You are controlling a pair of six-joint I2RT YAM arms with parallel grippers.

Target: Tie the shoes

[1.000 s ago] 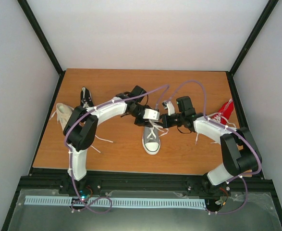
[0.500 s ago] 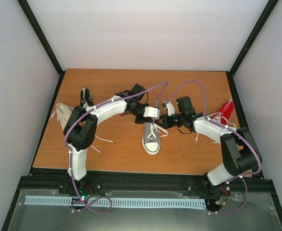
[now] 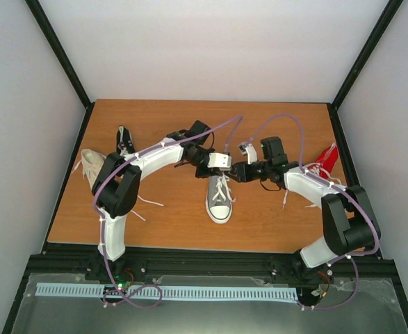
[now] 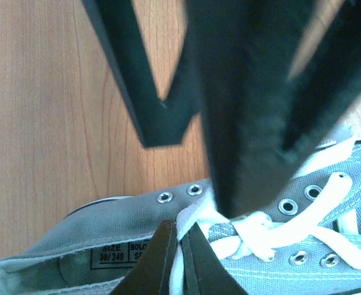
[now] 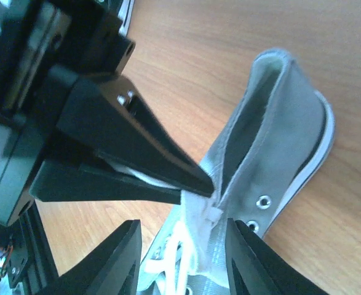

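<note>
Knot-forming stage, by the look of it. Grey canvas sneaker with white toe cap [image 3: 219,200] upright on its sole, beneath both grippers. At its ankle end, left gripper [image 4: 179,226] pinched shut on a flat white lace [image 4: 195,215]. Right gripper [image 5: 183,224] spread open just above the top eyelets, gripping nothing. Next move probably calls for closing those open fingers on the lace's other end, then drawing apart without dragging the sneaker.

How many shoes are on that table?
4: a grey shoe in the middle, a black shoe and a cream shoe at the left, a red shoe at the right. Others may be hidden.
</note>
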